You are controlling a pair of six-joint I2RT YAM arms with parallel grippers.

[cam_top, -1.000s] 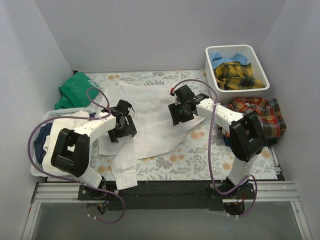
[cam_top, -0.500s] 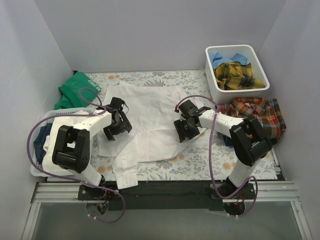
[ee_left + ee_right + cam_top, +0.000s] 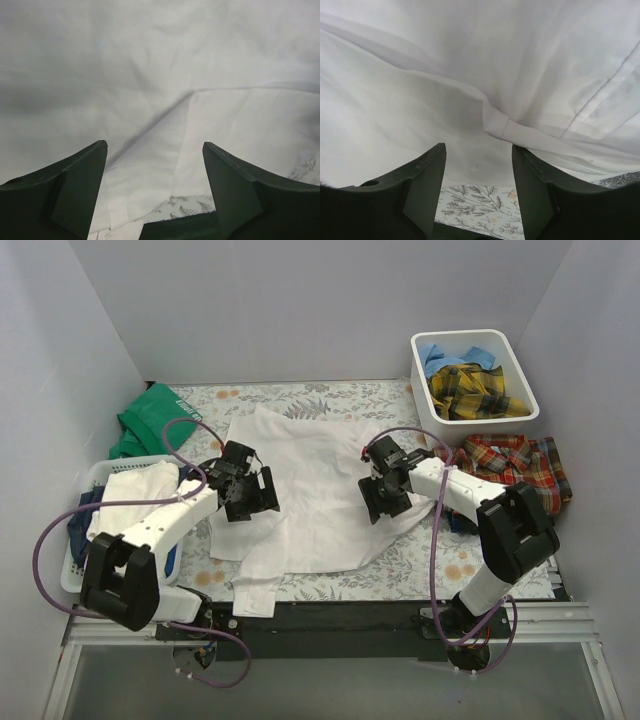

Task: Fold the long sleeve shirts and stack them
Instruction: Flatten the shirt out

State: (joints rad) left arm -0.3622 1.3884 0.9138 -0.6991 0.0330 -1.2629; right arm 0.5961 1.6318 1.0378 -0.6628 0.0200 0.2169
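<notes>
We're early on. The white shirt (image 3: 320,490) lies spread mid-table on the floral cover (image 3: 350,395), roughly flattened, with one sleeve trailing toward the near edge. We see no finished fold. The left gripper (image 3: 245,502) is over its left side and the right gripper (image 3: 385,498) is at its right edge. Both wrist views show the fingers spread wide with nothing between them, cloth just beyond the tips. The red plaid shirt (image 3: 515,465) is heaped at the right, beside the white bin (image 3: 478,420). The yellow plaid shirt (image 3: 470,390) and light blue shirt (image 3: 445,355) are bunched inside it. No stack anywhere (the basket (image 3: 110,468) on the left holds some cloth, we can't tell what). Left to do, by our read: fold all four, then stack.
</notes>
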